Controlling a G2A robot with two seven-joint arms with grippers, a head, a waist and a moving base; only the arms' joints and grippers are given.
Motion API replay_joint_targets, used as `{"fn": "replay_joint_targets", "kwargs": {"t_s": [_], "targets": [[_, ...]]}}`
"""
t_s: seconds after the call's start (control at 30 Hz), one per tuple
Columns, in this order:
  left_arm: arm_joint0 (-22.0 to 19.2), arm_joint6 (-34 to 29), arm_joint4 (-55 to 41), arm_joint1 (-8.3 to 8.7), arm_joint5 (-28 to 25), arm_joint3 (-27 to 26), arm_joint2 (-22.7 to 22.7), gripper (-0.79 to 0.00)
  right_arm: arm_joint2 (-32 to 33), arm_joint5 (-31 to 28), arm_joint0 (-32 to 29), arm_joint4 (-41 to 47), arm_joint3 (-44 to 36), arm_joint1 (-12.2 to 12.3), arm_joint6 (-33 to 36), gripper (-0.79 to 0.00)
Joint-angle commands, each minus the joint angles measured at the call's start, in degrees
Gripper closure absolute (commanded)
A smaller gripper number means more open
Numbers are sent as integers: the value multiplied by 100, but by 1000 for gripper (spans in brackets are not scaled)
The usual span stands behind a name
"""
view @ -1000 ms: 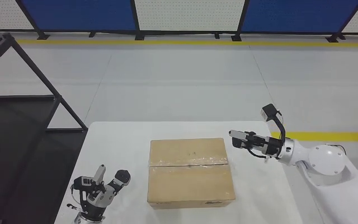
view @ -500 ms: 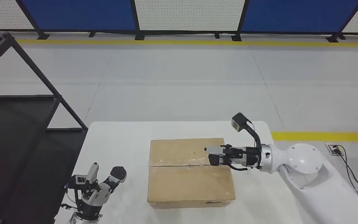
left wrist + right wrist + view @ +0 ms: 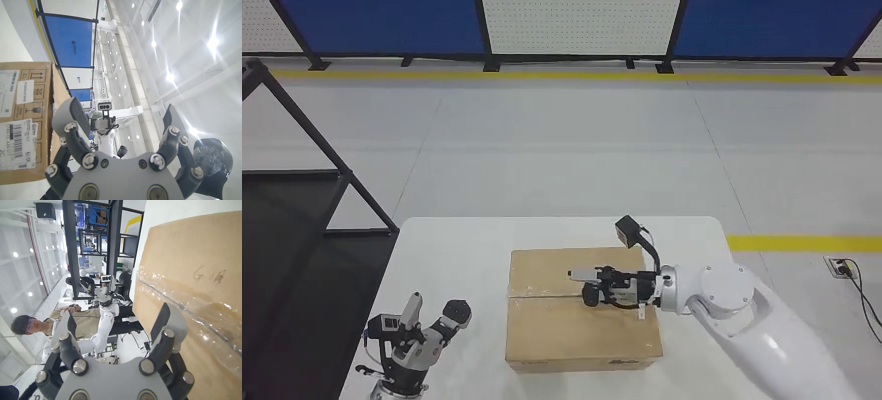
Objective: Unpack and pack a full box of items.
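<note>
A closed cardboard box sits in the middle of the white table, its top flaps sealed by a clear tape seam. My right gripper hovers open over the box top at the seam, lying sideways, fingers empty. In the right wrist view the gripper has the box top and the wrinkled tape right beside one finger. My left gripper stands open and empty near the table's front left corner, pointing upward. Its wrist view shows the gripper and the labelled box side.
A black metal rack stands off the table's left side. Bare tabletop runs left of the box and behind it. The table's right part is taken by my right arm.
My right arm has swept left from beyond the box's right edge to above the box top at the tape seam. The left gripper shifted only slightly.
</note>
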Motion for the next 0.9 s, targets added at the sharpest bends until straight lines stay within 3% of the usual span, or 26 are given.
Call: {"fn": "replay_joint_targets", "kwargs": {"t_s": [0.0, 0.33, 0.6, 0.87], "targets": [[0, -23, -25, 2, 10, 13, -14, -785, -106, -38, 57, 21, 104, -64, -34, -785], [2, -57, -158, 5, -136, -40, -145, -785, -558, -228, 355, 105, 639, -418, -165, -785], [78, -1, -477, 8, -298, 236, -450, -785, -806, -332, 629, 126, 979, -691, -181, -785], [51, -65, -658, 7, -317, 229, -563, -785, -915, -302, 834, 233, 1660, -899, 122, -785]]}}
